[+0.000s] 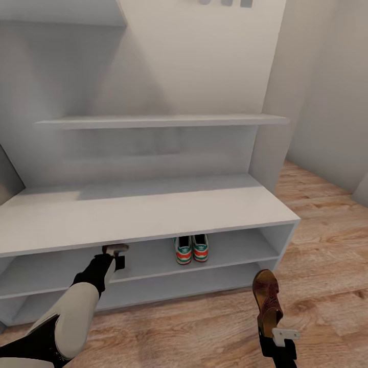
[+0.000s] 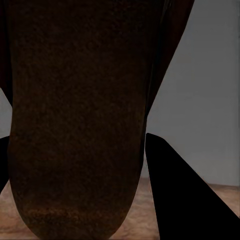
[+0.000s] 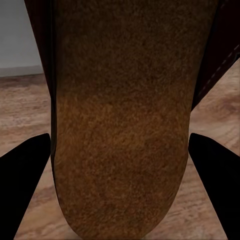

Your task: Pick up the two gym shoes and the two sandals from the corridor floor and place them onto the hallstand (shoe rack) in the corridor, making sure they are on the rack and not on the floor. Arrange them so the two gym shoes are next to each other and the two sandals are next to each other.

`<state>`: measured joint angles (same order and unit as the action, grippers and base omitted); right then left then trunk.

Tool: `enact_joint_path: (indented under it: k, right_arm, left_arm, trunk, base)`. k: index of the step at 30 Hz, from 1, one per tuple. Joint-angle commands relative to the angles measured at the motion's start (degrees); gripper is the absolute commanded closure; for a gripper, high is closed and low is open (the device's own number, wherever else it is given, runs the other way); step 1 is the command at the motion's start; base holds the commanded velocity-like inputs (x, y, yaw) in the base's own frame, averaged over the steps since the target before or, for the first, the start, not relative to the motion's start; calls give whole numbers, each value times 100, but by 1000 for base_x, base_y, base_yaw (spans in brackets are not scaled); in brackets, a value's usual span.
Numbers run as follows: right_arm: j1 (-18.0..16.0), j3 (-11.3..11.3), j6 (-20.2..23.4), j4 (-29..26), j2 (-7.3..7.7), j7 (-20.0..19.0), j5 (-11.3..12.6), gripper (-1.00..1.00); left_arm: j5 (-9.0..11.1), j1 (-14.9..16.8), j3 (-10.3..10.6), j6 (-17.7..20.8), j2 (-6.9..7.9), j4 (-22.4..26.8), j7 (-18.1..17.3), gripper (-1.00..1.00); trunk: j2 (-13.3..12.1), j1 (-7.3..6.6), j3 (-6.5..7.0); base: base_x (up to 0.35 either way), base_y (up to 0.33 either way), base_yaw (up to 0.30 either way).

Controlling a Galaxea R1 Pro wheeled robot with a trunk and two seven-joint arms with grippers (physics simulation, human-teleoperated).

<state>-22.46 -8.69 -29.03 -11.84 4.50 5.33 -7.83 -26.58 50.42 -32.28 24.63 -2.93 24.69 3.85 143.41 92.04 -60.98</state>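
Head view has gym shoes (image 1: pixel 191 249) racked, right claw (image 1: pixel 280 335) gripping a sandal (image 1: pixel 268 301); left wrist: 2nd sandal (image 2: pixel 75 125) clamped.

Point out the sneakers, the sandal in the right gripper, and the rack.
sneakers (image 1: pixel 191 249), head view, heels of the pair.
sandal (image 1: pixel 268 301), head view, strap area.
rack (image 1: pixel 153 212), head view, bare flat top.

So the left arm (image 1: pixel 76 306) is mostly a glossy off-white shell with black joint sections, narrowing into a black wrist. The left tool (image 1: pixel 116 251) has pale grey finger pieces on a black block. The right tool (image 1: pixel 284 338) is similar: a whitish bracket on a black body. In both wrist views the fingers (image 3: pixel 25 185) are plain black wedges.
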Motion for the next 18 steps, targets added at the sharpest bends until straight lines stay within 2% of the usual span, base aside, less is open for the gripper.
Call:
enact_joint_path:
  k: [1, 18]
  right_arm:
    - [-4, -27, -15, 8, -2, 25, -61, 100]
    - [-4, -23, -15, 7, -2, 22, -61, 100]
  left_arm:
    - [-22, 3, -24, 26, -6, 10, -6, 100]
    - [-22, 3, -24, 18, -2, 30, -7, 100]
  trunk:
    - [2, -1, -5]
    - [2, -1, -5]
  base:
    - [11, 0, 0]
    - [1, 0, 0]
